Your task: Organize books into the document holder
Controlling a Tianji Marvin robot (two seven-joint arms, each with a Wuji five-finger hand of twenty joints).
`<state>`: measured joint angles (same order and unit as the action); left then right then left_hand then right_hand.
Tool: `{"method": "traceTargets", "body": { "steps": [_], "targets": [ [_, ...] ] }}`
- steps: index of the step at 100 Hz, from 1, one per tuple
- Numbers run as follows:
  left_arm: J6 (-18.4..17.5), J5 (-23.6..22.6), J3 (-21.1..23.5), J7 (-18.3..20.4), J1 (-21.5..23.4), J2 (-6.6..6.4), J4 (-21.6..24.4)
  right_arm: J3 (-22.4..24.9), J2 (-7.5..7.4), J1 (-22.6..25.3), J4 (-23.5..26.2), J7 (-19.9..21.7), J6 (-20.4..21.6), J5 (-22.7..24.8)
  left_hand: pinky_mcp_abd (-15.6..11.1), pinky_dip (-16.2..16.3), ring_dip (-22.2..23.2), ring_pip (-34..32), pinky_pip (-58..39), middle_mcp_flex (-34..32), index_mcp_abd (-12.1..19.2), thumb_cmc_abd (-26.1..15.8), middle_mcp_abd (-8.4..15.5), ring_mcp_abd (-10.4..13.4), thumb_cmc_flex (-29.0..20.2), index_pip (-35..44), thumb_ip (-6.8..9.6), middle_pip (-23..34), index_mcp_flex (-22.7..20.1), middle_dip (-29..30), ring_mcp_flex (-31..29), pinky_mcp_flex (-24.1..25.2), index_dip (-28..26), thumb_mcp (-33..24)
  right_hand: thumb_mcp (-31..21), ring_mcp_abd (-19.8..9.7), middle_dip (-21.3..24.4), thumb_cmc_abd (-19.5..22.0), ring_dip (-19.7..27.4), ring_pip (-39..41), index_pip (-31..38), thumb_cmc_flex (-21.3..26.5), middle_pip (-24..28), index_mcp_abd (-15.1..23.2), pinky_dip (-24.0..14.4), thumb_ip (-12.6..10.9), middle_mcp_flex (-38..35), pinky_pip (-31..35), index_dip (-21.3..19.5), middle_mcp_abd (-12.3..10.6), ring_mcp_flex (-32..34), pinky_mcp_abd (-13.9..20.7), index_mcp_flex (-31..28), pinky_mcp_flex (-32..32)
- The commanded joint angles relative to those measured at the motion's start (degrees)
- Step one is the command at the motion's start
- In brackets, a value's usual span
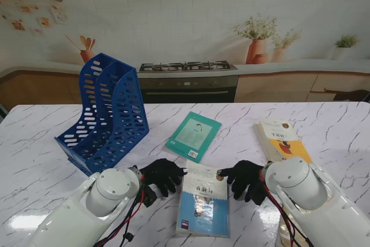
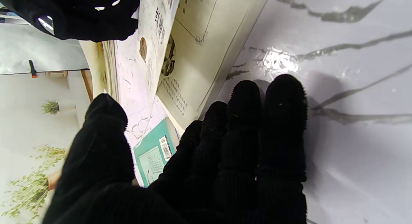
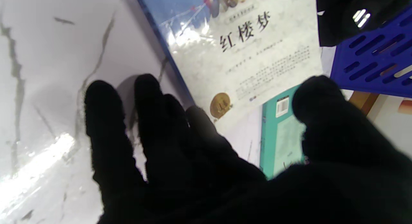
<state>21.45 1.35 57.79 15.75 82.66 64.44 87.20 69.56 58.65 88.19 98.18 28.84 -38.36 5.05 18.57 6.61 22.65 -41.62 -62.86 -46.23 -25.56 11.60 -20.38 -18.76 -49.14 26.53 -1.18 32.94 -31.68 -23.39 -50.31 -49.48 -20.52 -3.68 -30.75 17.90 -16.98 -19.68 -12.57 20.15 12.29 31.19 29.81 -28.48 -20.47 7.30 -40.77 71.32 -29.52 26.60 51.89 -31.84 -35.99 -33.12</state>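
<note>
A white and blue book (image 1: 203,201) lies flat on the marble table (image 1: 46,166) between my two hands. My left hand (image 1: 162,176) sits at its far left corner, fingers spread and resting on the table beside the book's edge (image 2: 193,56). My right hand (image 1: 245,179) mirrors it at the far right corner, fingers down next to the cover (image 3: 244,47), thumb lifted. Neither hand grips the book. A teal book (image 1: 193,136) lies farther from me at the centre. A yellow and white book (image 1: 282,140) lies to the right. The blue document holder (image 1: 107,114) stands at the left.
The holder's two slots open to the left and look bare inside. A kitchen backdrop with a stove (image 1: 186,66) and potted plants (image 1: 257,41) runs behind the table's far edge. The teal book (image 2: 153,153) shows beyond my left fingers (image 2: 244,121).
</note>
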Motion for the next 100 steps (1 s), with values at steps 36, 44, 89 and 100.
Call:
{"method": "traceTargets", "body": {
  "steps": [36,44,89,100],
  "targets": [
    [3.53,1.42,-3.85,2.67,0.06,0.17,-2.55,-2.53,1.85,0.42,-3.46,-3.26,-1.95,-2.25,-1.41,-6.62,0.03,3.03,-0.5,2.15,-4.58,2.0,-4.61,-7.8,0.2,-1.8,-0.43,-2.67,1.86,1.6,1.35,-3.24,0.86,-3.84,-2.01,3.29,3.08,-0.36,3.54,-8.66,-1.53,0.47,-7.09,-4.0,1.76,-0.82,8.55,-1.49,1.42,4.79,-5.43,5.84,3.49,0.86],
    [3.71,1.86,-3.83,2.52,0.13,0.28,-2.53,-2.5,2.36,0.61,-3.42,-4.74,-2.52,-2.83,-1.5,-6.38,0.14,2.78,-1.39,1.68,-4.35,1.93,-3.96,-7.63,-0.09,-1.62,-0.38,-2.02,1.69,1.29,0.78,-3.45,0.78,-4.44,-2.62,3.91,3.01,-0.34,3.56,-8.83,-2.01,0.71,-6.94,-4.83,1.72,-0.93,9.79,-1.45,1.55,5.57,-6.31,5.46,4.48,1.58],
    [4.33,2.74,-2.94,2.43,1.54,0.25,-1.59,-0.01,6.76,2.23,-2.76,-13.42,-8.53,-15.47,-1.06,-5.77,0.49,2.34,-2.82,1.4,-4.2,1.53,-3.57,-7.29,-0.12,-1.72,-0.39,-1.43,1.57,0.98,-0.12,-3.59,0.93,-5.6,-8.82,5.51,4.19,-0.51,2.43,-7.94,-5.86,1.04,-8.13,-7.12,0.24,-1.09,21.17,-3.86,1.7,7.77,-18.99,4.95,12.63,14.26],
    [4.33,3.33,-2.86,2.34,1.73,0.36,-1.57,0.26,7.39,2.52,-2.56,-14.45,-8.96,-17.4,-0.81,-5.64,0.59,2.22,-3.04,1.48,-4.27,1.56,-4.25,-7.47,-0.24,-1.78,-0.36,-1.39,1.6,0.94,-0.26,-3.67,0.97,-5.78,-9.3,4.87,4.03,-0.84,2.3,-7.62,-5.76,1.42,-7.61,-6.69,0.05,-1.15,21.1,-3.9,1.4,7.22,-18.96,5.53,12.79,14.46]
  ]
}}
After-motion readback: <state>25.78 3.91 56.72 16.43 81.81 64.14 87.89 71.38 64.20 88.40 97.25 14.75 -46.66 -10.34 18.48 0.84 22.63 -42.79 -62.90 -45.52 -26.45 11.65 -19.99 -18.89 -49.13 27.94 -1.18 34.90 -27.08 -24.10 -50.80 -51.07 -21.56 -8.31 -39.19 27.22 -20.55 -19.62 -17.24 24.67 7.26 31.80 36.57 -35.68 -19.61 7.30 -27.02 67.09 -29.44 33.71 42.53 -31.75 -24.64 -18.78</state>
